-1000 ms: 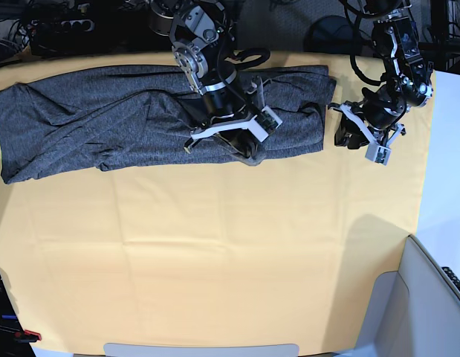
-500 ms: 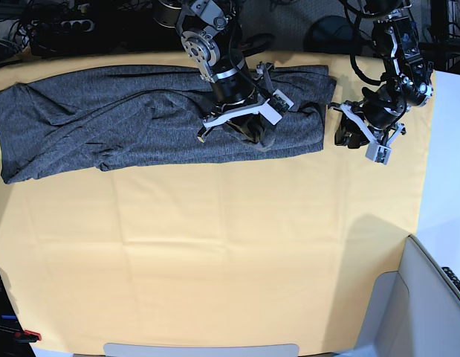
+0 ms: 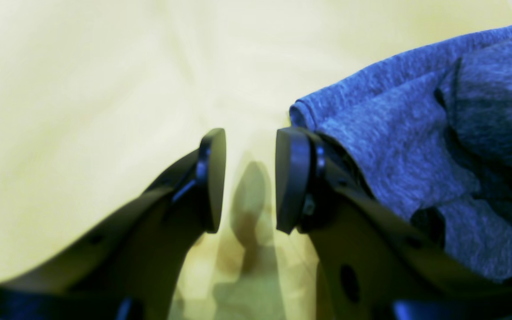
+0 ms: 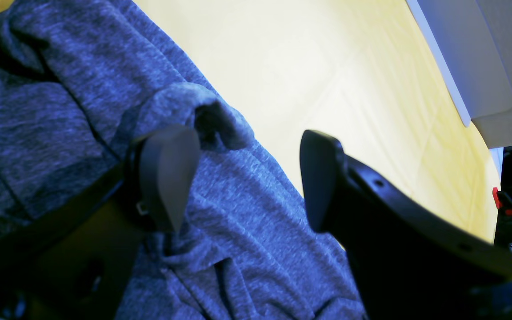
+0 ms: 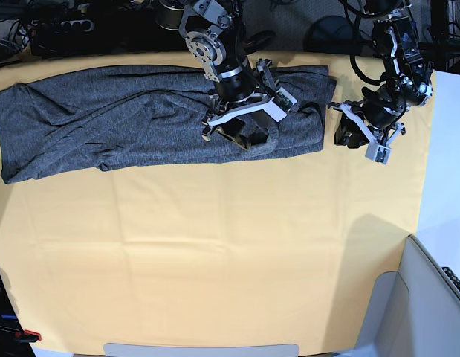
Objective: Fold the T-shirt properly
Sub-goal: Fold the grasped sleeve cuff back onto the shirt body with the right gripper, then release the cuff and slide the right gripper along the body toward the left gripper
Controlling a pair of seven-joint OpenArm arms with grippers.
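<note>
T-shirt (image 5: 140,123), charcoal-grey knit: lies folded in a long band across the upper left of the base view on the yellow-covered worktop (image 5: 215,253). Right tool (image 5: 243,132): over the shirt's right end, jaws spread, holding nothing. Left tool (image 5: 367,141): just beside the shirt's right edge, jaws parted and empty.

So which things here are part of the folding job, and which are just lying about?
Part of the job:
- T-shirt
- right gripper, open above the shirt
- left gripper, beside the shirt's edge

Just there:
- yellow tablecloth
- grey bin
</note>
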